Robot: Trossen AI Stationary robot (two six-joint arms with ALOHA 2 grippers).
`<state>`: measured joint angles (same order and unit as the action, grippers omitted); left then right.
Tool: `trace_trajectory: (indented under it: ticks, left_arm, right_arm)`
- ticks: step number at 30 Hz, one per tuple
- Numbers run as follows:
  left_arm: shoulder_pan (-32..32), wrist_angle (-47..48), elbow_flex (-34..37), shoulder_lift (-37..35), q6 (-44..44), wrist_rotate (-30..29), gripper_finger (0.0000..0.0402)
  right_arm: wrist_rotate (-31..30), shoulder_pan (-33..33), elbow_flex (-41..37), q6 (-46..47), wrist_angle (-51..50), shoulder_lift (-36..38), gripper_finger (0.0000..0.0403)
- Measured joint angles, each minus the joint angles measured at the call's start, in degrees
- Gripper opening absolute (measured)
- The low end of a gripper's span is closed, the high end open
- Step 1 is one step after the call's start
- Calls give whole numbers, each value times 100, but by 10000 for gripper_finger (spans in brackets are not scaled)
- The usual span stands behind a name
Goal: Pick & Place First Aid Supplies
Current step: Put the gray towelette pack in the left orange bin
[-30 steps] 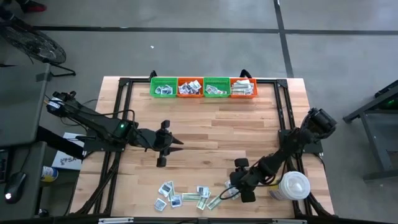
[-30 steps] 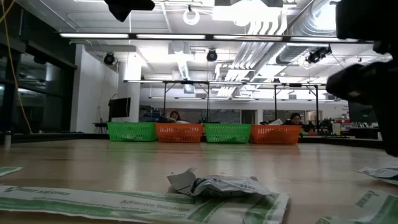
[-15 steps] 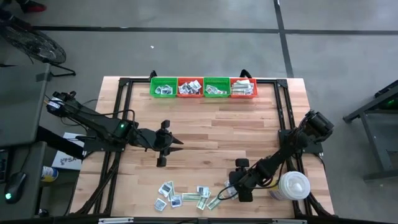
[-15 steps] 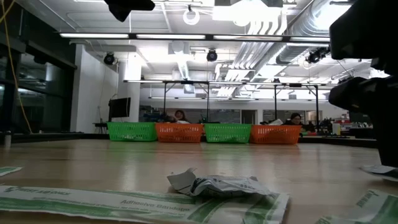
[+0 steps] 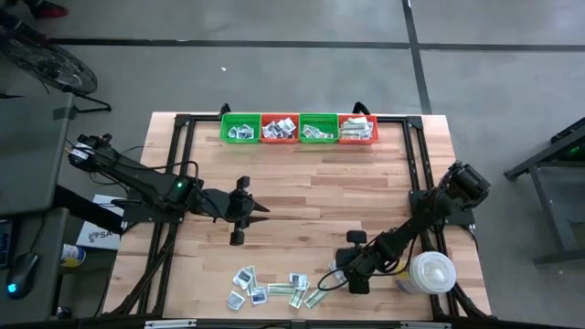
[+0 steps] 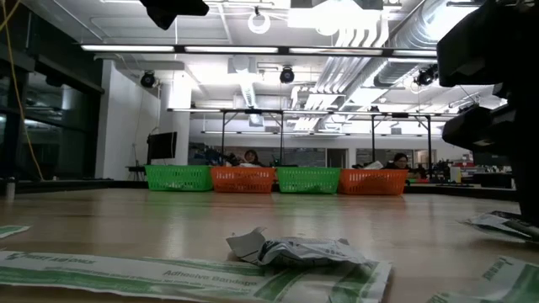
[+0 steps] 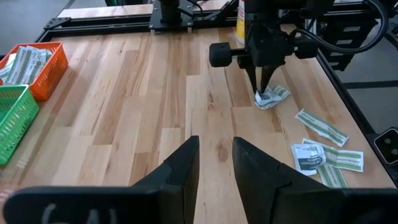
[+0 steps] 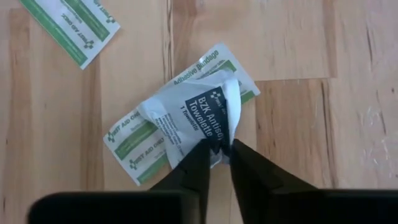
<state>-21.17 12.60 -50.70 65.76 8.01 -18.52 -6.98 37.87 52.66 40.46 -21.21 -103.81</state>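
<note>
Pinching is the step right now, I think: the right gripper (image 8: 221, 149) is low on the near side of the big wooden table (image 5: 302, 183), and its two dark fingers are squeezed almost together on the edge of a white towelette packet (image 8: 193, 118). That packet lies on top of a pale-green bandage strip (image 8: 134, 146), so the next move should lift only the top one, straight up and gently, then carry it to the far edge. There, four plastic mesh baskets (image 5: 299, 128) stand in a row, green and orange by turns, with packets already inside.

A big white round lidded container (image 5: 430, 272) sits just beside the right arm. The left gripper (image 7: 214, 165) hangs over the middle of the table, fingers a little apart, holding nothing.

More first aid supplies (image 5: 270, 291) lie spread along the near edge: small flat squares with dark print and long thin strips. They look like thin, crinkly paper. The pinched packet is wrinkled and bent up. It could slip out easily.
</note>
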Motion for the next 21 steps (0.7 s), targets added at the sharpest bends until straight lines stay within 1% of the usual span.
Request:
trace_trajectory:
  ticks: [4, 5, 10, 21]
  left_arm:
    - [0, 0, 0, 0, 0, 5, 94]
    - [0, 0, 0, 0, 0, 4, 94]
    - [0, 0, 0, 0, 0, 10, 94]
    - [0, 0, 0, 0, 91, 41, 94]
  right_arm:
    - [15, -3, -3, 138, 4, 0, 12]
    - [16, -3, -4, 171, 4, 2, 7]
    - [-15, -1, -34, 275, -25, 190, 5]
    - [-130, -159, -52, 278, -455, 1043, 1]
